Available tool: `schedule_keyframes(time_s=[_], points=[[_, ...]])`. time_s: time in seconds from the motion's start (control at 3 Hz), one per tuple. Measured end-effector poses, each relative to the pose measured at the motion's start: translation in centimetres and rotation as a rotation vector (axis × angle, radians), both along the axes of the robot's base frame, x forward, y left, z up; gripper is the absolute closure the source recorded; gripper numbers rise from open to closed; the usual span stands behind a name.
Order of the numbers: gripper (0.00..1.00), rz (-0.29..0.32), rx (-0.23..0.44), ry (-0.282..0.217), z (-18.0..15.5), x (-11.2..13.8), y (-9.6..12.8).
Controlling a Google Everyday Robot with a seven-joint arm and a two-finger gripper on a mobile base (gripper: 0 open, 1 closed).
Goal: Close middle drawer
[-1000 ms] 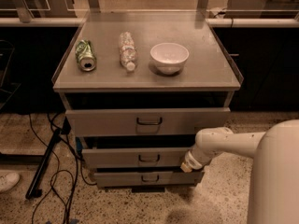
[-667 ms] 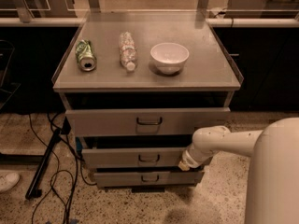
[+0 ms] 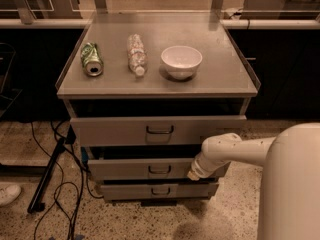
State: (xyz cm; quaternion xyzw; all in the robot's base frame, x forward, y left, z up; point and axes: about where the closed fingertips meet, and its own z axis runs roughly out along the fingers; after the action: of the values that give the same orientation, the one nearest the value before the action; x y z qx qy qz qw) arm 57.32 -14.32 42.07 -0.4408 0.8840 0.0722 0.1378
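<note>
— Where is the middle drawer (image 3: 130, 170) sitting?
— It's sticking out slightly, below the desk (image 3: 227, 76) top. My end effector (image 3: 193, 174) is resting at its front's right end; I can't tell how wide it is.

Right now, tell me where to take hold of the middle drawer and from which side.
Probably best the small loop handle centred on the middle drawer front, approached straight from the front: the rest of the face is flat. The claw sits at the front's right end.
</note>
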Motion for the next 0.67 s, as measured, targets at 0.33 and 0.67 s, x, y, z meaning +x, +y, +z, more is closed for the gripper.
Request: schedule_keyframes(time_s=[0.33,0.67], points=[[0.74,0.012,-0.004,-0.003,-0.02,0.23,0.40],[0.50,0.012,-0.004,-0.003,-0.02,0.23,0.40]])
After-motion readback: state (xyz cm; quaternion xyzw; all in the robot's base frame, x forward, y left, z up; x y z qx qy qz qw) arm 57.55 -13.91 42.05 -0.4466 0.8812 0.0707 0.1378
